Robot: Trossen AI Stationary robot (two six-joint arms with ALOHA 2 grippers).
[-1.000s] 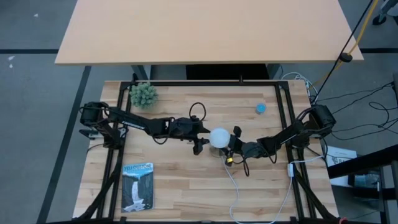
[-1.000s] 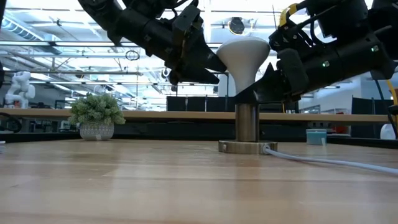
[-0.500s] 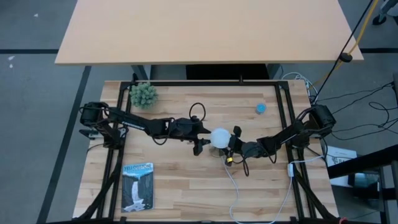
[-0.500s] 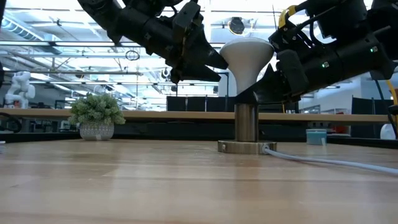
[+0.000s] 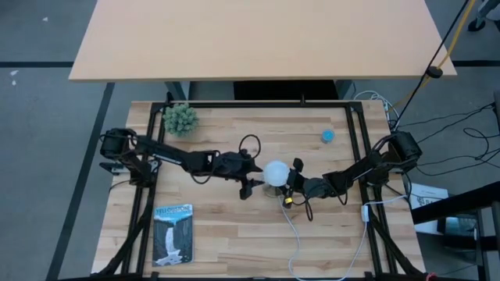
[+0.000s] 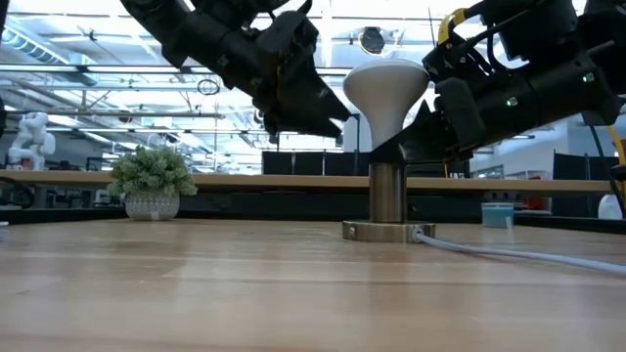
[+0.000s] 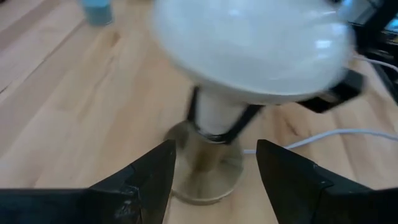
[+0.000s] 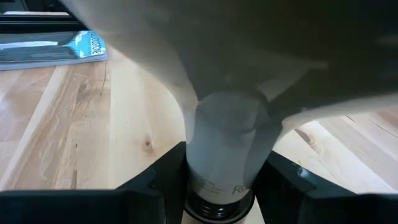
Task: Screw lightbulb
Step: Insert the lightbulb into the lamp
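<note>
1 lightbulb (image 5: 274, 172) frame centre, upright | left gripper (image 5: 251, 186) wide, just beside | right gripper (image 8: 217, 180) clamps its neck

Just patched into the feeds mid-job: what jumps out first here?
The small white frosted lightbulb stands upright in the silvery metal socket at mid-table, its white cord trailing toward the near edge. The right gripper is clamped around the bulb's narrow neck just above the socket. The left gripper sits open just beside the dome, not touching it.
</note>
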